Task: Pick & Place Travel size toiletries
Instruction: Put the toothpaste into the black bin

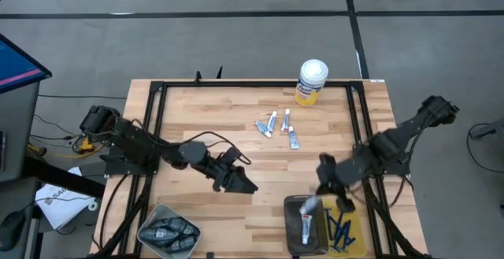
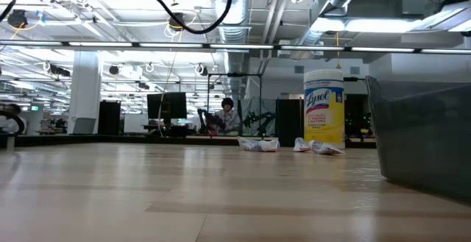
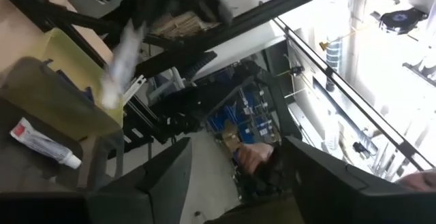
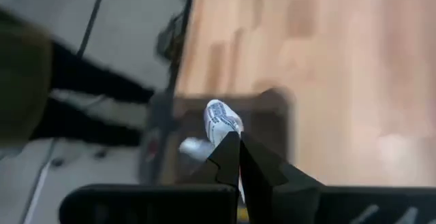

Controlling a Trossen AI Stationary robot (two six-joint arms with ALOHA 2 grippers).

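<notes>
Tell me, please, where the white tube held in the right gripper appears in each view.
High view: the white tube hangs from the right gripper, lower right, over the grey tray.
Low view: not in it.
Left wrist view: upper left, blurred, above the tray.
Right wrist view: centre, at the fingertips.
Shared landmark: the grey tray, also dark behind the tube in the right wrist view.

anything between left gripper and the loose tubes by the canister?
Nothing: in the high view only bare wood lies between the left gripper and the loose tubes near the yellow canister.
</notes>
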